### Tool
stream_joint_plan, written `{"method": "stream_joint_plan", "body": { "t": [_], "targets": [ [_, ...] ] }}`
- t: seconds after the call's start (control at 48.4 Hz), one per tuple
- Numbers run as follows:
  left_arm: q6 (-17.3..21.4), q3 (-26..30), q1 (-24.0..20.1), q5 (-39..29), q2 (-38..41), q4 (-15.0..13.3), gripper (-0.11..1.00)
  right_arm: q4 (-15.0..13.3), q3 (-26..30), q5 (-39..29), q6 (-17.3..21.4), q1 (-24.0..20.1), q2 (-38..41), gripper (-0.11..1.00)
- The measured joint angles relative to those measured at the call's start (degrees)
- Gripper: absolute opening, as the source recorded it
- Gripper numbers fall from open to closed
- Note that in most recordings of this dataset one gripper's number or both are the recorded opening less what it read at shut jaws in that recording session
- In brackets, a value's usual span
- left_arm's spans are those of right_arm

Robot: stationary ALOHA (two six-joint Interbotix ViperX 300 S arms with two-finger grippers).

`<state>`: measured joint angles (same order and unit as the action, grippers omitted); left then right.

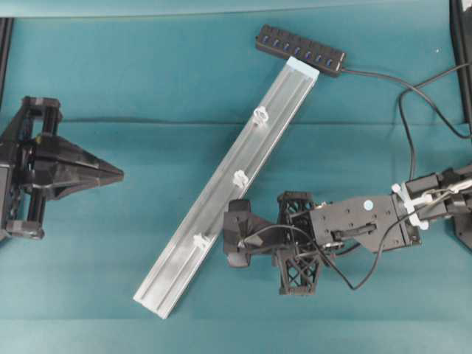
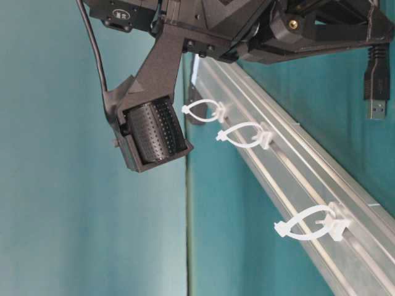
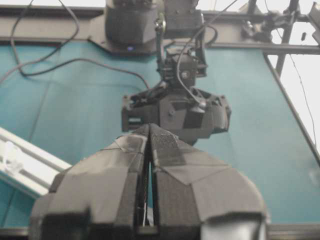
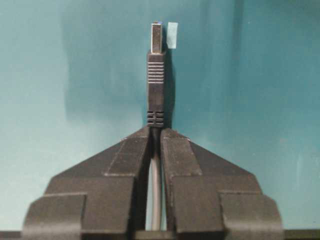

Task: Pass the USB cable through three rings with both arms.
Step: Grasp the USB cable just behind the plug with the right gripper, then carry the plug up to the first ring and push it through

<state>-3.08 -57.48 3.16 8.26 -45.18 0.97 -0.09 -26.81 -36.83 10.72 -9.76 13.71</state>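
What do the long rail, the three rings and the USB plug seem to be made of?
The rail looks like brushed aluminium: silver, matte sheen, straight grooves. The rings seem thin translucent white plastic, like cable-tie loops. The USB plug, gripped by the right gripper, shows ribbed matte black moulded plastic with a shiny metal tip.

Right gripper [image 4: 156,131] seen from behind its two dark fingers [image 4: 120,160], which converge toward the tips. Jaws pressed in on the USB cable [image 4: 156,190]; grey cord runs up the narrow gap between them. Black ribbed plug [image 4: 155,85] stands just past the fingertips, pointing straight up in frame, silver metal end [image 4: 156,37] uppermost. Small pale tape patch [image 4: 172,35] just beside that end. Teal bench surface [image 4: 60,90] fills the background.
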Motion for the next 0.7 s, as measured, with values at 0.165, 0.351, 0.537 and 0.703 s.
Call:
{"method": "stream_joint_plan", "body": {
  "t": [0.165, 0.351, 0.537, 0.703],
  "targets": [
    [0.0, 0.0, 0.0, 0.0, 0.1, 0.1, -0.01, 0.0, 0.1, 0.0, 0.0, 0.0, 0.0, 0.07],
    [-0.1, 0.0, 0.0, 0.0, 0.1, 0.1, -0.01, 0.1, 0.4, -0.4, 0.0, 0.3, -0.6, 0.07],
    [-0.4, -0.1, 0.3, -0.1, 0.1, 0.0, -0.01, 0.1, 1.9, -3.0, -0.1, 2.7, -6.0, 0.07],
    [-1.9, -0.3, 0.4, -0.6, 0.1, 0.1, -0.01, 0.1, 4.9, -10.5, -2.2, 6.2, -11.6, 0.07]
  ]
}}
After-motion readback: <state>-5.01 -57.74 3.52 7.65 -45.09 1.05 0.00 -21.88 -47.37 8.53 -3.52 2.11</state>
